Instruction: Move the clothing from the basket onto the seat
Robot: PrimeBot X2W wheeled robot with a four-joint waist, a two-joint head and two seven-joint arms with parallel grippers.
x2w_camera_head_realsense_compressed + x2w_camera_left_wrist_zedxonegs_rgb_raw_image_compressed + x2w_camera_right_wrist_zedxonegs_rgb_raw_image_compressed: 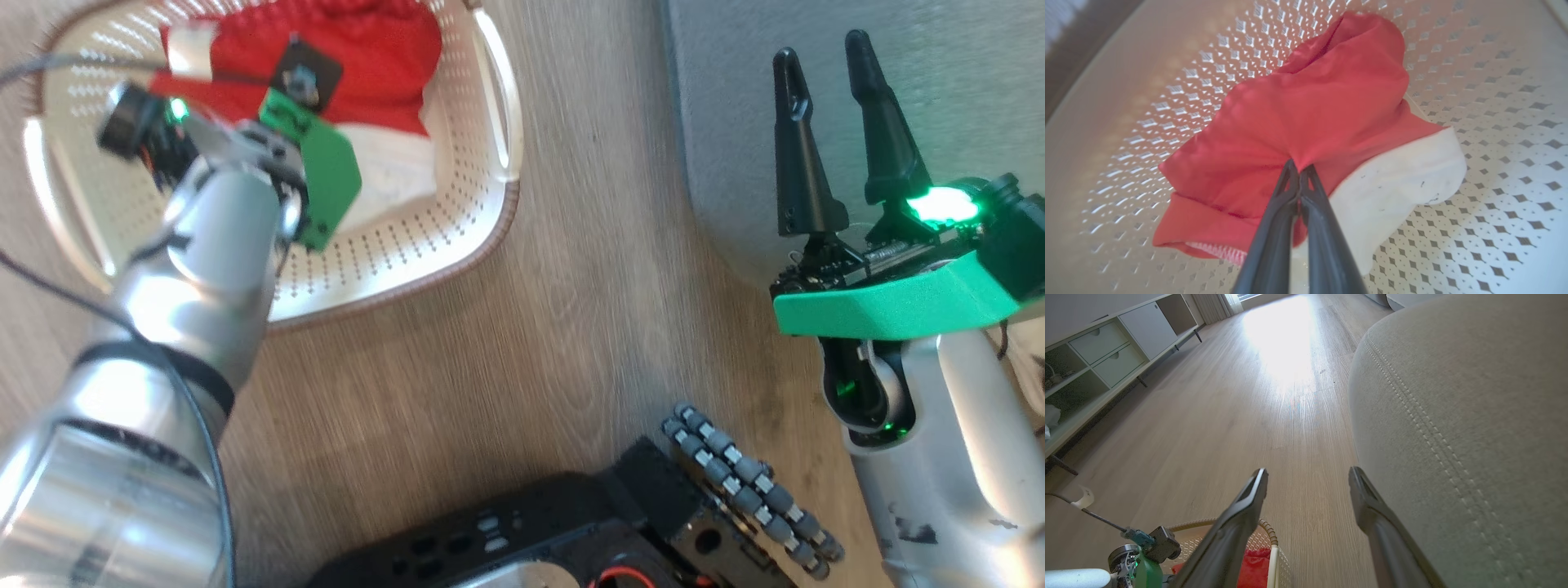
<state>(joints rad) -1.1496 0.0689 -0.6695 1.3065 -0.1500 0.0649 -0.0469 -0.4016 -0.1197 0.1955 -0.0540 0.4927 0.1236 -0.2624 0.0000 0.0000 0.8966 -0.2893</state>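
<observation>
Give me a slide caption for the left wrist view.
Left gripper shut on red clothing inside the perforated basket.

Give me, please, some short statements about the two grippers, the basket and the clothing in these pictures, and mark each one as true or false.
1. The left gripper is shut on the red garment inside the basket. True.
2. The right gripper holds a garment. False: its fingers stand apart and hold nothing.
3. The basket stands on the seat. False: it stands on the wooden floor, apart from the seat.
4. The red garment has a white band at one end. True.
</observation>
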